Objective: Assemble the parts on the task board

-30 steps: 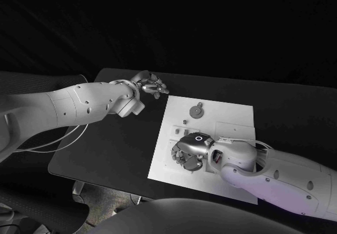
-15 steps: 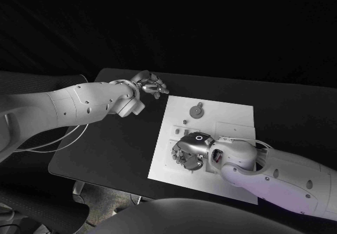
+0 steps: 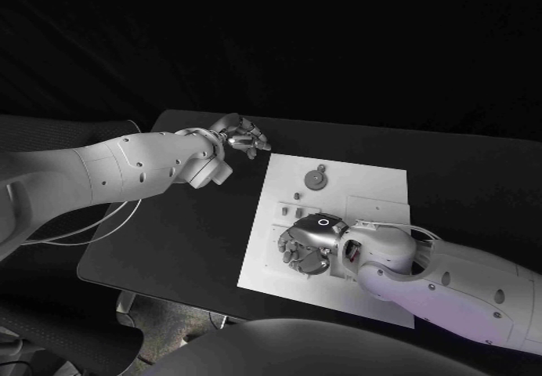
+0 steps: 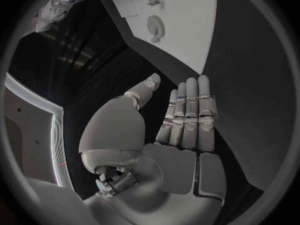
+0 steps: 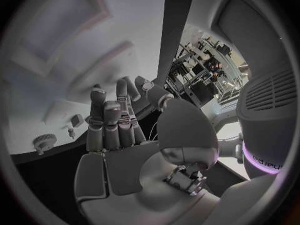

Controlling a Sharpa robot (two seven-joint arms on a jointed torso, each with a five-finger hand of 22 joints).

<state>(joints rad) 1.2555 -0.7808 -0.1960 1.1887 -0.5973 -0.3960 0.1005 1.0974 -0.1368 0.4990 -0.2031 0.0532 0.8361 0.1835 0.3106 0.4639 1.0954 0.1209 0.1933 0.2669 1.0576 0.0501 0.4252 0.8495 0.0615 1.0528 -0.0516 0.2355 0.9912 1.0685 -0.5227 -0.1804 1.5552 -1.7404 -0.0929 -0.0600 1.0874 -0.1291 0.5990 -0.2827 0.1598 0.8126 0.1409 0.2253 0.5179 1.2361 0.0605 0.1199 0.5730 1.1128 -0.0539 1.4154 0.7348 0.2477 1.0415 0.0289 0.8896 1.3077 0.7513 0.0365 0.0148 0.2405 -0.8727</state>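
The task board (image 3: 339,204) lies flat in the middle of the black table (image 3: 475,172), a white plate with small parts on it. A round gear-like part (image 3: 317,178) sits near its far edge, and a small peg (image 3: 298,196) stands just beside it, nearer the robot.

The right hand (image 3: 305,249) is over the near left part of the board, palm down, its fingers curled toward the plate. In the right wrist view the fingers (image 5: 115,122) lie close side by side, bent forward, with the thumb alongside — nothing is pinched between them, but whether the fingertips touch the board cannot be told from these pictures.

The left hand (image 3: 240,136) hovers over the bare table just beyond the board's far left corner, apart from the plate. The left wrist view shows its fingers (image 4: 190,110) straight and pressed flat together, the thumb standing off to the side, the palm bare — it holds nothing and touches nothing. Past its fingertips the board's edge and the gear part (image 4: 155,26) are in sight.
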